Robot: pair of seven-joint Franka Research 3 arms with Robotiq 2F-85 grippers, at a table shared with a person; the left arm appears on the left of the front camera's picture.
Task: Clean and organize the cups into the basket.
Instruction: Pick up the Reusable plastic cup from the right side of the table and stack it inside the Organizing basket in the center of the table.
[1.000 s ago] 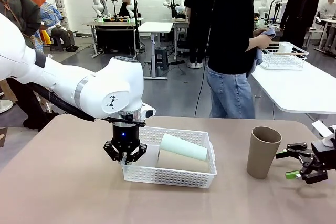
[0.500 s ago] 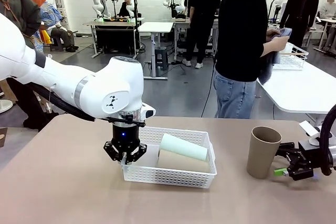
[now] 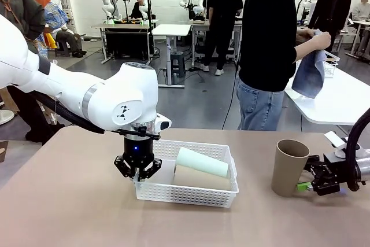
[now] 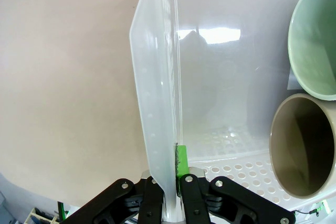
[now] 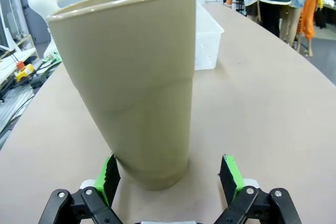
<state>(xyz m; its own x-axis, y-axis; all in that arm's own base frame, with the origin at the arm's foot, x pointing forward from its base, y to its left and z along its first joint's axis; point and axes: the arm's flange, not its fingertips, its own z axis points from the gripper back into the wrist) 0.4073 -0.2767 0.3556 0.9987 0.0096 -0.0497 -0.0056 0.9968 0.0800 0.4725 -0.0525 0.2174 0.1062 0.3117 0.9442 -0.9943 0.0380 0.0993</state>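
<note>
The tan table (image 3: pixel 63 212) fills the lower half of the front view. The white left arm (image 3: pixel 87 99) sweeps in from the left edge to the centre-left. A person (image 3: pixel 269 39) in a black top and jeans stands beyond the table at the upper right, holding a blue cloth (image 3: pixel 309 73). The white basket (image 3: pixel 185 192) sits at the lower centre with two cups lying side by side in it: a mint green cup (image 3: pixel 202 162) farther back and a tan cup (image 3: pixel 201 177) nearer. A second tan cup (image 3: pixel 289 168) stands upright at the lower right, well apart from the basket. The left gripper (image 3: pixel 137 173) points down at the basket's left end, and the left wrist view shows its fingers pinching the basket's wall. The right gripper (image 3: pixel 309 182) lies low at the right edge, spread wide, with a green pad on either side of the upright cup's base.
</note>
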